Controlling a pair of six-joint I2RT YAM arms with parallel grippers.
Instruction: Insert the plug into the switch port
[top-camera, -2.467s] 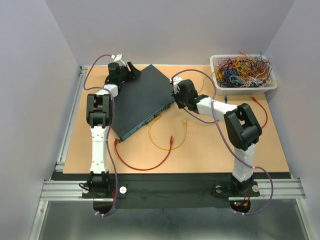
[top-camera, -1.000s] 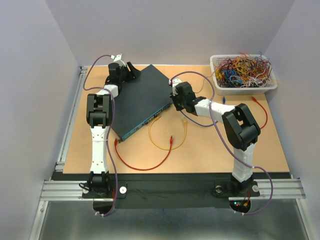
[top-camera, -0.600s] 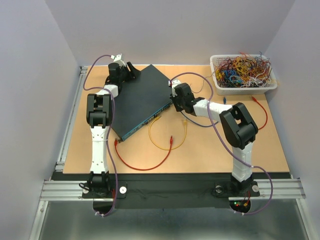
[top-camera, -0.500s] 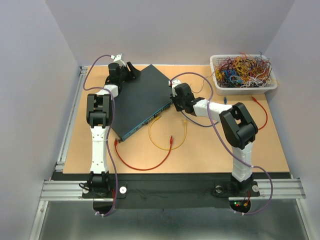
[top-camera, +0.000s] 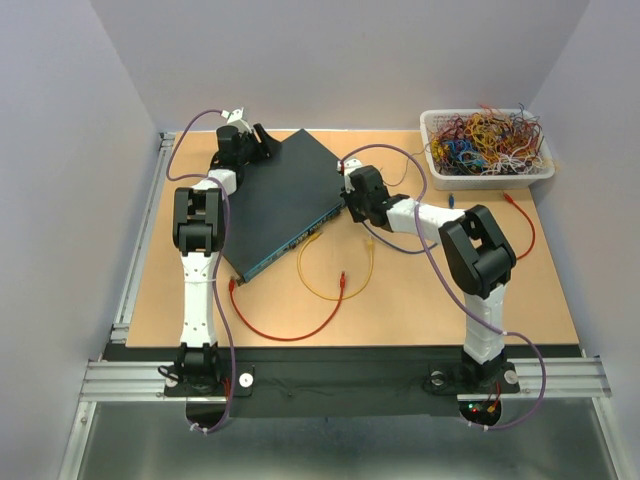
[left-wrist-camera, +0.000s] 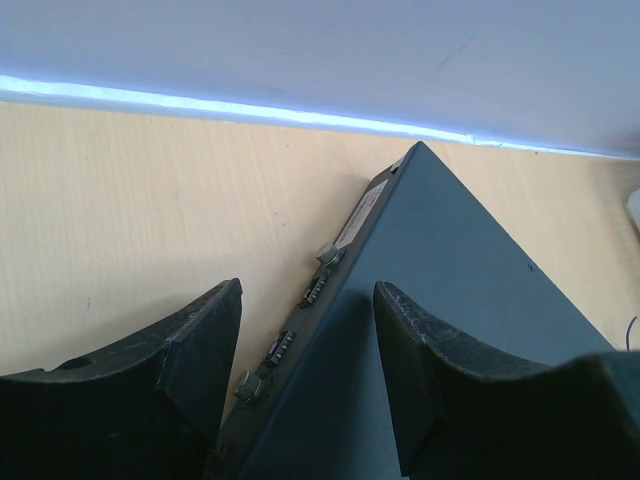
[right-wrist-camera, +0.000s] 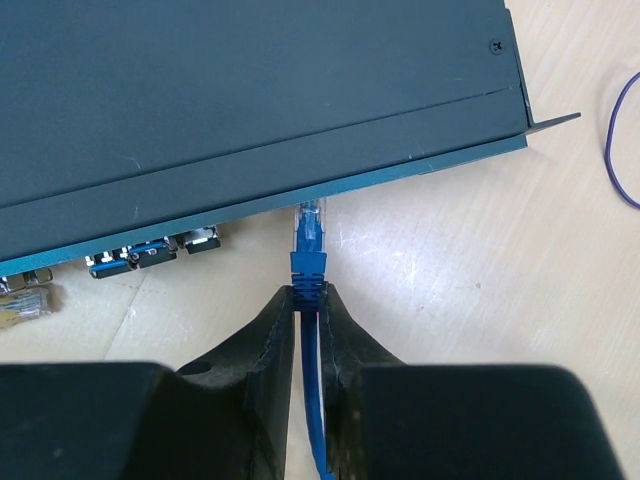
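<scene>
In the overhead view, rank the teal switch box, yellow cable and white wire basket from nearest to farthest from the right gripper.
1. Teal switch box: at the right gripper, left of it.
2. Yellow cable: just below it in the view.
3. White wire basket: far right corner.

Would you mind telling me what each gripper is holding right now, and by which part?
The right gripper pinches the blue cable just behind its plug. The left gripper holds the teal switch box by its edge.

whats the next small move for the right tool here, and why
Likely nudge the right tool straight ahead: it is shut on the blue cable, and the clear plug meets the switch front face but looks barely entered.
</scene>
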